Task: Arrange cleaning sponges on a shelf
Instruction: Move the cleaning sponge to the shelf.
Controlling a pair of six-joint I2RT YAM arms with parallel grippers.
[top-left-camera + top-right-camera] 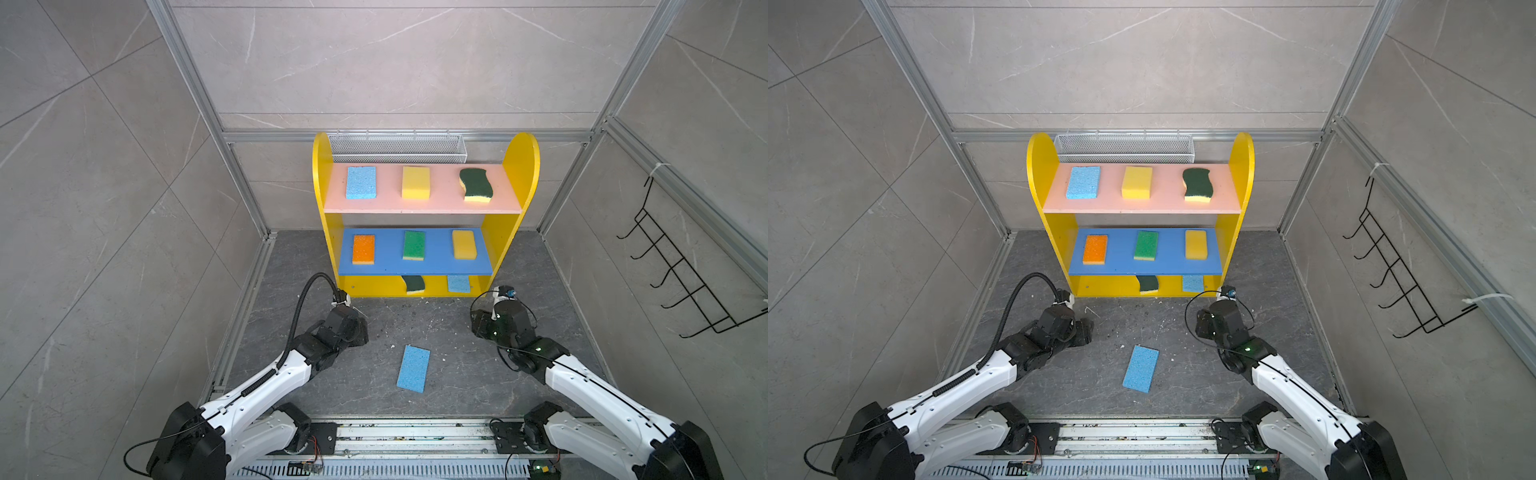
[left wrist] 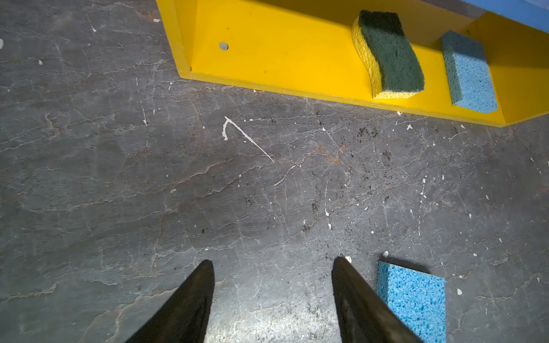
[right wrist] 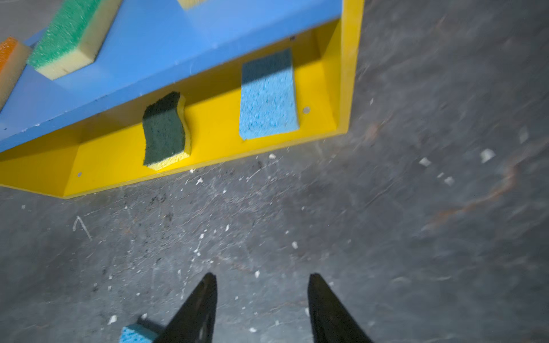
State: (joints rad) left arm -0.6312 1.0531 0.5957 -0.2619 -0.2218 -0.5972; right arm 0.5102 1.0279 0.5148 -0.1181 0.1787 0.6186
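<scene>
Left pincer (image 2: 273, 262): spread, empty, over the tabletop (image 2: 118, 178). The loose light blue sponge (image 2: 416, 300) lies flat just beside one finger, outside the gap, on the side toward the right pincer (image 3: 263, 276), which is also spread and empty. The shelf (image 1: 523, 166) stands ahead of both pincers.

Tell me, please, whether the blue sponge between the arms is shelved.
Unshelved: blue sponge lies flat on the floor before the shelf.
</scene>
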